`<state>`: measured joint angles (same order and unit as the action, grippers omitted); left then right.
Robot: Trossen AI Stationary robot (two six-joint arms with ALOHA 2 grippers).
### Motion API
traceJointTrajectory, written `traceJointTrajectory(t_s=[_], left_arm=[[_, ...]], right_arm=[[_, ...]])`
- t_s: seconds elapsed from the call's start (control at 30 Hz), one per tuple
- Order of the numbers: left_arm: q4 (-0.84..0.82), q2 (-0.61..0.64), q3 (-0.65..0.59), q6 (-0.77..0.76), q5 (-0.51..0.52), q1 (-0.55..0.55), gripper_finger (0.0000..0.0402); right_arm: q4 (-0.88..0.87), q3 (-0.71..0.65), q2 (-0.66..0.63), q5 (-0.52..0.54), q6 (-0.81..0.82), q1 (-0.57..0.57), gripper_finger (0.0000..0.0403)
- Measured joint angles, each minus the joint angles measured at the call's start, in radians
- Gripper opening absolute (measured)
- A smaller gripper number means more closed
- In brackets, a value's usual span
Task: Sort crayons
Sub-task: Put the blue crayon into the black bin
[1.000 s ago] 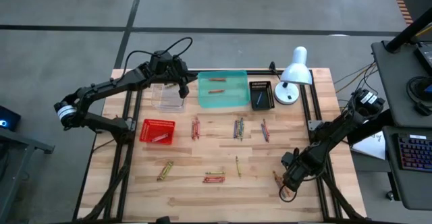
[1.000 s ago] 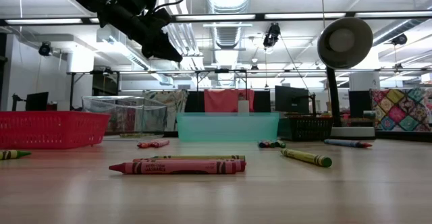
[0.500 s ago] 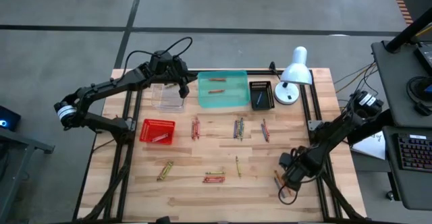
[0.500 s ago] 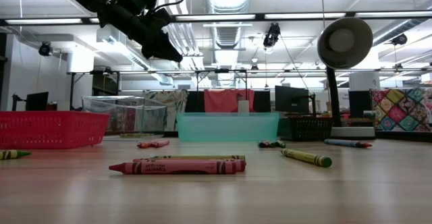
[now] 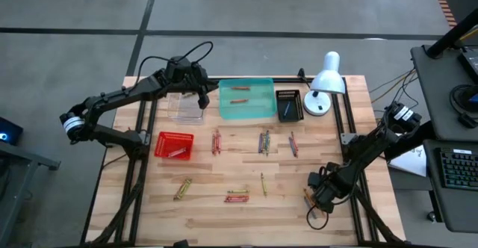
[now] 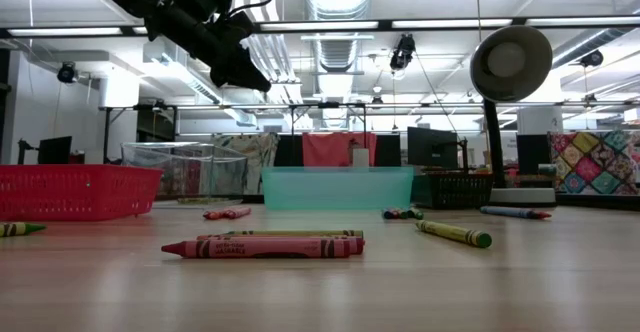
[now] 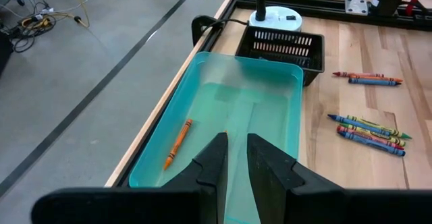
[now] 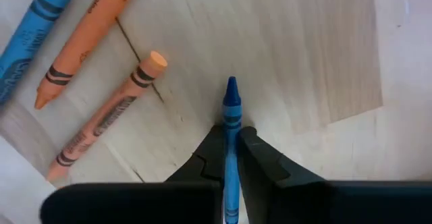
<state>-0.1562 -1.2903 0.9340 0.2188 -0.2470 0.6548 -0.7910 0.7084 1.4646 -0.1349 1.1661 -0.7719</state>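
Crayons lie in small groups on the wooden table: red ones (image 5: 216,140), mixed ones (image 5: 264,142), more (image 5: 293,143), yellow-green ones (image 5: 182,189), red ones (image 5: 237,196). My right gripper (image 5: 315,209), near the table's near right corner, is shut on a blue crayon (image 8: 231,136). Two orange crayons (image 8: 101,116) and another blue one (image 8: 30,32) lie on the wood beside it. My left gripper (image 7: 236,158) hangs above the teal tray (image 7: 283,116) at the far side, fingers a narrow gap apart and empty. Two orange crayons lie in the tray. My right gripper pinches the blue crayon's wrapped shaft (image 8: 231,126) between its two fingers. The crayon lies across the fingers, and its pointed tip (image 8: 231,84) sticks out sideways from between them. I cannot tell whether the tip touches the wood.
A red mesh basket (image 5: 174,144) stands at the left, a clear bin (image 5: 185,107) at the far left, a black basket (image 5: 288,104) and a white desk lamp (image 5: 325,84) at the far right. The table's right edge is close to my right gripper.
My right arm has moved down a little and closed its fingers on the blue crayon. My left arm has kept still.
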Motion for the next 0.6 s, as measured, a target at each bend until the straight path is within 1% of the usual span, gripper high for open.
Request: traceJointTrajectory(t_s=[0.17,0.27,0.37,0.5,0.57,0.6], left_arm=[[0.000,0.000,-0.001,0.000,-0.011,-0.002,0.0039],[0.002,0.000,-0.001,0.000,-0.042,-0.005,0.0039],[0.011,0.000,-0.001,0.000,-0.051,-0.013,0.0039],[0.019,0.000,-0.001,0.000,-0.052,-0.020,0.0039],[0.027,0.000,-0.001,0.000,-0.052,-0.024,0.0039],[0.030,0.000,-0.001,0.000,-0.052,-0.024,0.0039]], right_arm=[[-0.053,0.012,-0.047,0.013,0.071,0.000,0.0012],[-0.160,0.048,-0.087,0.081,0.117,0.014,0.0011],[-0.214,0.097,-0.131,0.169,0.122,0.055,0.0009],[-0.200,0.164,-0.192,0.371,0.065,0.165,0.0009],[-0.171,0.194,-0.216,0.451,-0.016,0.240,0.0009],[-0.132,0.210,-0.225,0.471,-0.076,0.280,0.0009]])
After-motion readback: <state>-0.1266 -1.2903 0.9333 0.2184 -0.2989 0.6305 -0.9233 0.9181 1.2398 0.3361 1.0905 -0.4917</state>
